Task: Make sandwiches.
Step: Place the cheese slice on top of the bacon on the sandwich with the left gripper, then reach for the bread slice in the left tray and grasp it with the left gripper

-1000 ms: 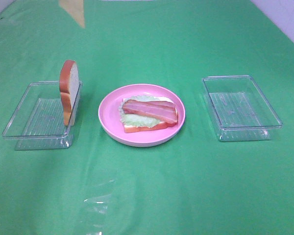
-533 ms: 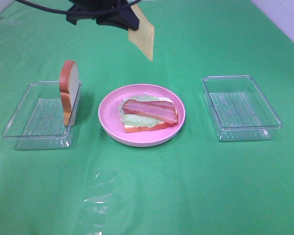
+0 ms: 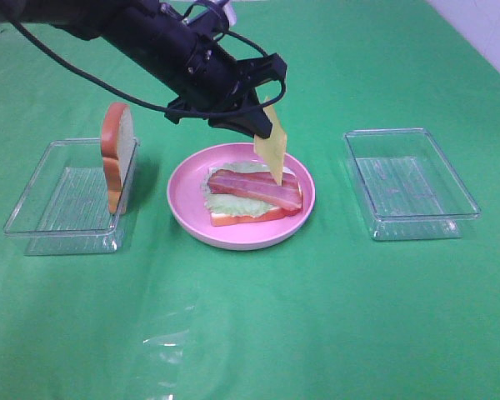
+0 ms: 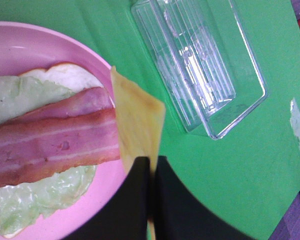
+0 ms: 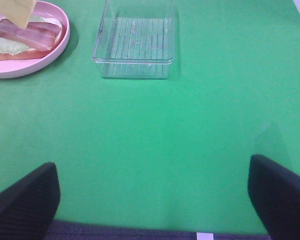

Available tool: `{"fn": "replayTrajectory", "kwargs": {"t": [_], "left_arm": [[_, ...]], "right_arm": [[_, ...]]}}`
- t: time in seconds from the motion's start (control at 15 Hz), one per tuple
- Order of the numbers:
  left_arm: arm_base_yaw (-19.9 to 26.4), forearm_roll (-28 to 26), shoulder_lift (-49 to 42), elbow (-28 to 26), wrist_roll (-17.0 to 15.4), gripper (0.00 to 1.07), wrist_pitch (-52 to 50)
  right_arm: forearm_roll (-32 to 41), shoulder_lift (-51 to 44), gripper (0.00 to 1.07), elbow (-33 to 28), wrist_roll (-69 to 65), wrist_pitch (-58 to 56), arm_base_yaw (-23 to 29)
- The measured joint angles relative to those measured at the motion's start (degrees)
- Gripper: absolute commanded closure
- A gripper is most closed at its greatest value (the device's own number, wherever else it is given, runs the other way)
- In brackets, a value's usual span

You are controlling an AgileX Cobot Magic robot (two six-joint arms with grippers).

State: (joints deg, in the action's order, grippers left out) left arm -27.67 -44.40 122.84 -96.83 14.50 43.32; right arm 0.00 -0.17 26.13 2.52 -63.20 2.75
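One half-built sandwich (image 3: 252, 198) is lying on the pink plate (image 3: 186, 200) in front of us: a bread slice at the bottom, pale green lettuce (image 4: 35, 200) over it, and bacon strips (image 3: 256, 188) on top. We are holding a yellow cheese square (image 3: 272, 150) tilted just above the bacon, its lower corner hanging close over the strips, though we cannot tell whether it is touching them. Our left gripper (image 4: 151, 162) is pinching the cheese by one edge, the two black fingers (image 4: 137, 192) closed almost together on it. A second bread slice (image 3: 117, 154) is standing upright against the right wall of the clear tray (image 3: 42, 225) to the left of the plate. Another clear tray (image 3: 462, 196) is sitting on the green cloth (image 3: 317, 317) to the right of the plate. Our right gripper (image 5: 155, 200) is hovering wide apart over bare cloth, well away from the plate, gripping nothing.
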Motion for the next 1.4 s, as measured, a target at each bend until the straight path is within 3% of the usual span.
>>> {"fn": "replayTrajectory", "kwargs": {"t": [0.33, 0.53, 0.73, 0.8, 0.87, 0.93, 1.0, 1.4], "left_arm": [[0.3, 1.9, 3.5, 0.0, 0.2, 1.07, -0.6], [1.4, 8.4, 5.8, 0.0, -4.4, 1.07, -0.2], [1.4, 11.2, 5.8, 0.0, -5.9, 1.02, -1.8], [1.4, 11.2, 5.8, 0.0, -6.0, 0.90, -2.2], [1.4, 11.2, 5.8, 0.0, -6.0, 0.64, -2.5], [1.4, 11.2, 5.8, 0.0, -6.0, 0.46, -2.5], [1.4, 11.1, 5.8, 0.0, -6.0, 0.05, -2.9], [1.4, 11.2, 5.2, -5.8, -5.4, 0.06, 1.0]], "right_arm": [[0.0, 0.0, 0.09, 0.0, 0.0, 0.0, 0.0], [0.0, 0.0, 0.09, 0.0, 0.0, 0.0, 0.0], [0.0, 0.0, 0.09, 0.0, 0.0, 0.0, 0.0], [0.0, 0.0, 0.09, 0.0, 0.0, 0.0, 0.0], [0.0, 0.0, 0.09, 0.0, 0.0, 0.0, 0.0], [0.0, 0.0, 0.09, 0.0, 0.0, 0.0, 0.0], [0.0, 0.0, 0.09, 0.0, 0.0, 0.0, 0.0], [0.0, 0.0, 0.09, 0.0, 0.0, 0.0, 0.0]]}}
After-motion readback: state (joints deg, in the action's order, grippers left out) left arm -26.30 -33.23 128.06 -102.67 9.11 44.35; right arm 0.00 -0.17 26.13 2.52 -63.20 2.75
